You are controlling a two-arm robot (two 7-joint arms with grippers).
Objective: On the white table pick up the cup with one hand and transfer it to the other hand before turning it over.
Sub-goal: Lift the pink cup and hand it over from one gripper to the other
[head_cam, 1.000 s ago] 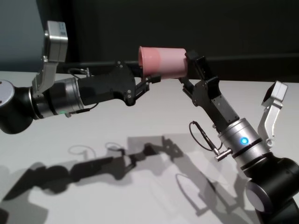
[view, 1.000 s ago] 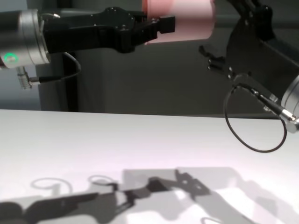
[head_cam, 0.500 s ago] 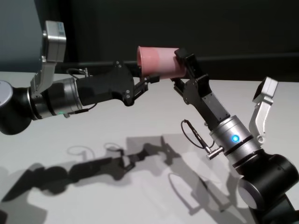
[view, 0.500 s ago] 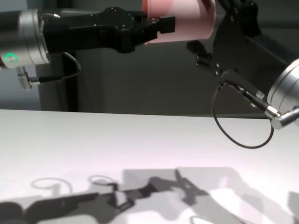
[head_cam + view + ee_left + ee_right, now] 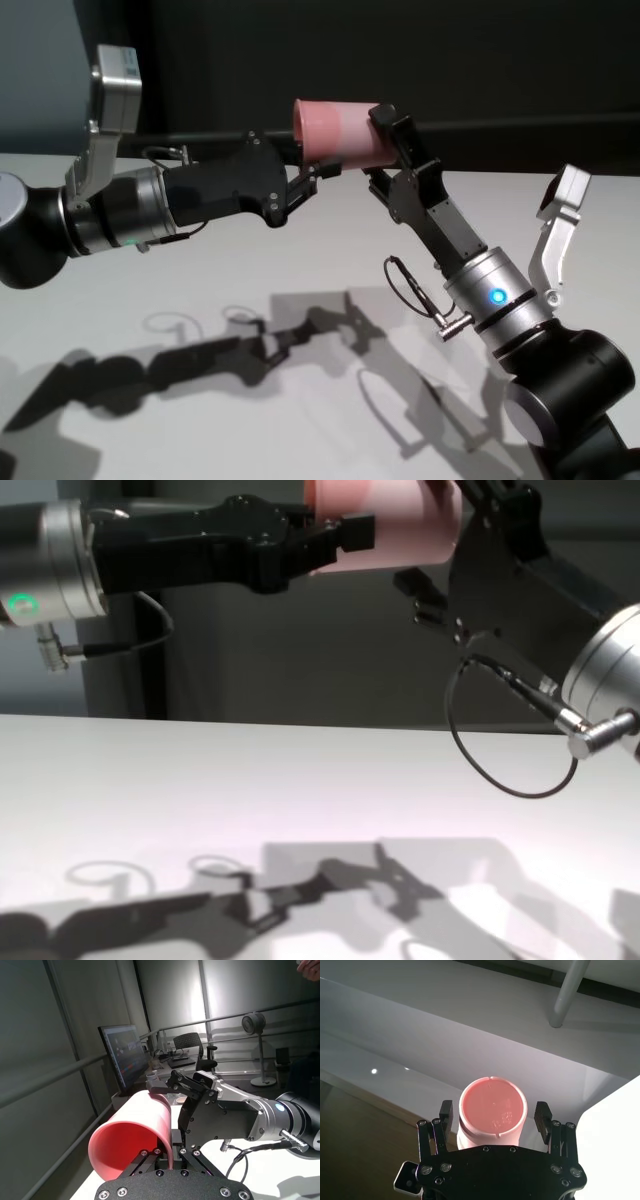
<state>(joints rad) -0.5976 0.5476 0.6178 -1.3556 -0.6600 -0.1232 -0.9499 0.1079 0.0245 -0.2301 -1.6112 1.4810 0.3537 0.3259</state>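
The pink cup (image 5: 340,132) lies on its side in mid-air above the white table (image 5: 250,270). My left gripper (image 5: 315,172) is shut on the wall of its rim, seen close in the left wrist view (image 5: 167,1152). My right gripper (image 5: 385,140) is open and straddles the cup's base end. In the right wrist view the flat base of the cup (image 5: 492,1110) faces the camera, and the fingers (image 5: 542,1114) stand on either side with small gaps. In the chest view the cup (image 5: 390,520) is at the top edge, between both grippers.
The tabletop (image 5: 300,780) below carries only the arms' shadows. A dark wall and a rail (image 5: 520,128) run along the table's far edge. The right arm's thin black cable loop (image 5: 500,750) hangs under its wrist.
The right arm has moved left, and its open jaws have slid further around the cup's base. The left arm and the cup have stayed still.
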